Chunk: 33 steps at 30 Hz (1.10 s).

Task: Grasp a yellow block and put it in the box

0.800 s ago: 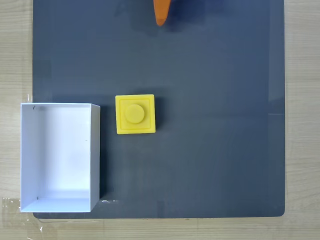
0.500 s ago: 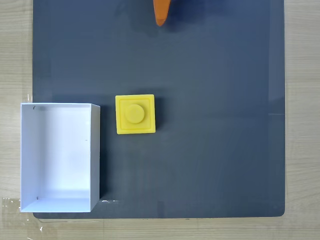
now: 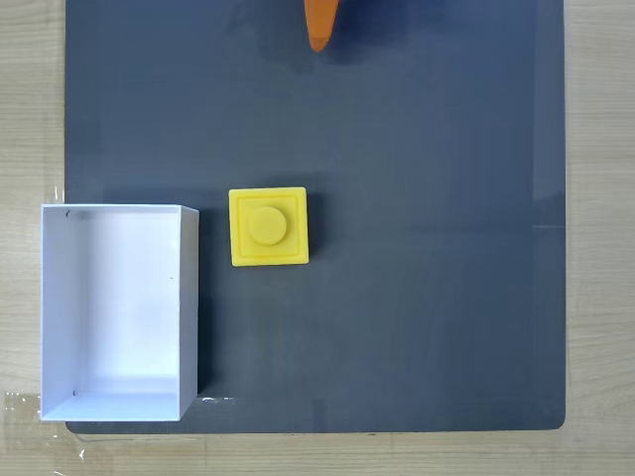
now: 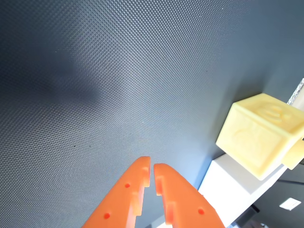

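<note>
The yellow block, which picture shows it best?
The fixed view: the yellow block sits whole in the middle of the dark mat, stud up, beside the box. The wrist view catches it at the right edge, from the side, washed out.

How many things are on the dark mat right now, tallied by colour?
Yellow: 1, the yellow block
White: 1, the box
Orange: 1, the claw, hanging over the mat with its tips almost together
Total: 3
</note>
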Motion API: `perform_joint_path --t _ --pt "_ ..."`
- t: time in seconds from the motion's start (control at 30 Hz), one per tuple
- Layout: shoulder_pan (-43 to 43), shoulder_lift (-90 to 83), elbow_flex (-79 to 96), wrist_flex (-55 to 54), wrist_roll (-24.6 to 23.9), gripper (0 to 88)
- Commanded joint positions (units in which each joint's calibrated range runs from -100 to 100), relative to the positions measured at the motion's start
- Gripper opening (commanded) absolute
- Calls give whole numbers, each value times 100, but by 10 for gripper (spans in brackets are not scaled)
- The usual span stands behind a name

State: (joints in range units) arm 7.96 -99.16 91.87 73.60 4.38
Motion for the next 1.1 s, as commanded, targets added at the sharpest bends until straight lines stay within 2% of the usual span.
perform_joint_path --t 0.0,0.17,0.33,0.43,0.6,0.7,0.83,0.97,1.07 --pt "37 161 -64 -22 23 12" --pt "20 1585 -833 -894 -8 14" --pt "20 3890 -2579 -1671 34 14" --pt "20 5170 -4099 -1296 39 14" --pt "29 6933 -6613 48 39 20" --pt "104 7789 -7889 859 39 79" --pt "323 8746 -9309 1749 39 225" --pt "643 9517 -10268 2081 39 355" --pt "862 10017 -10639 2046 44 408"
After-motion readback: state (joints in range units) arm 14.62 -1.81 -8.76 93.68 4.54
